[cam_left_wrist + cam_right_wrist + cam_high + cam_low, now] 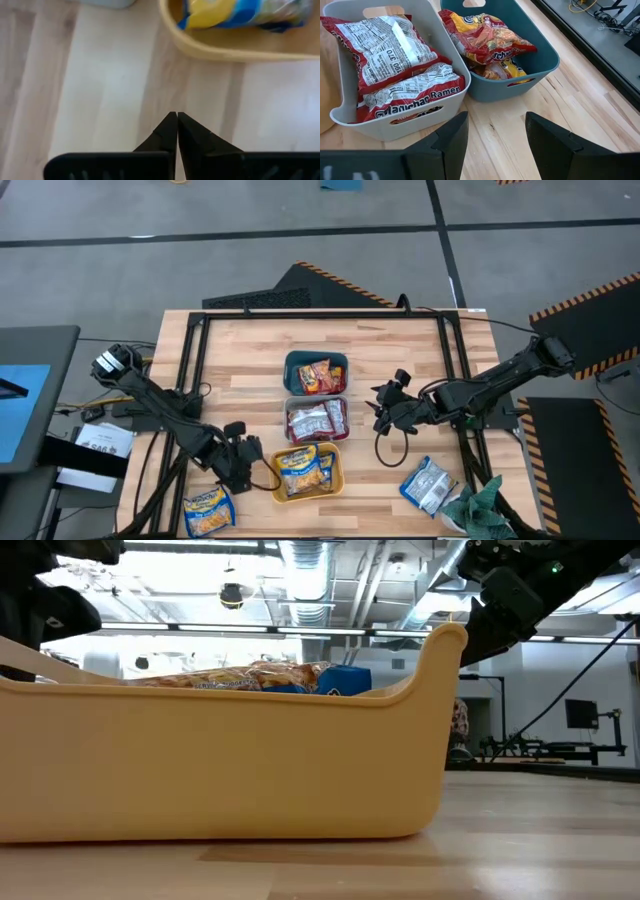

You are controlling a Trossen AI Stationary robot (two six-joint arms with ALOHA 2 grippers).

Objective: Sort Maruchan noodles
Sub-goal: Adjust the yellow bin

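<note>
We see the left gripper (252,450) low on the pale wooden worktop (240,360), just beside the left wall of the orange square plastic bin (337,476); in the left wrist view its two dark fingers (167,135) are pressed tip to tip with nothing between them, over bare wood. We see the right gripper (382,410) to the right of the bin column, near the white square plastic bin (288,423); in the right wrist view its fingers (452,132) stand wide apart and empty, with bare wood between them. Three bins sit in a column at worktop centre: the teal square plastic bin (292,362) at the far end holds red-orange noodle packets (314,377), the white bin in the middle holds silver-white packets with red print (318,420), and the orange bin at the near end holds yellow-and-blue packets (303,468). One loose yellow-and-blue packet (209,510) lies near the front left corner, well apart from the bins. One loose silver-and-blue packet (428,485) lies front right, touching a crumpled green cloth rag (482,502).
</note>
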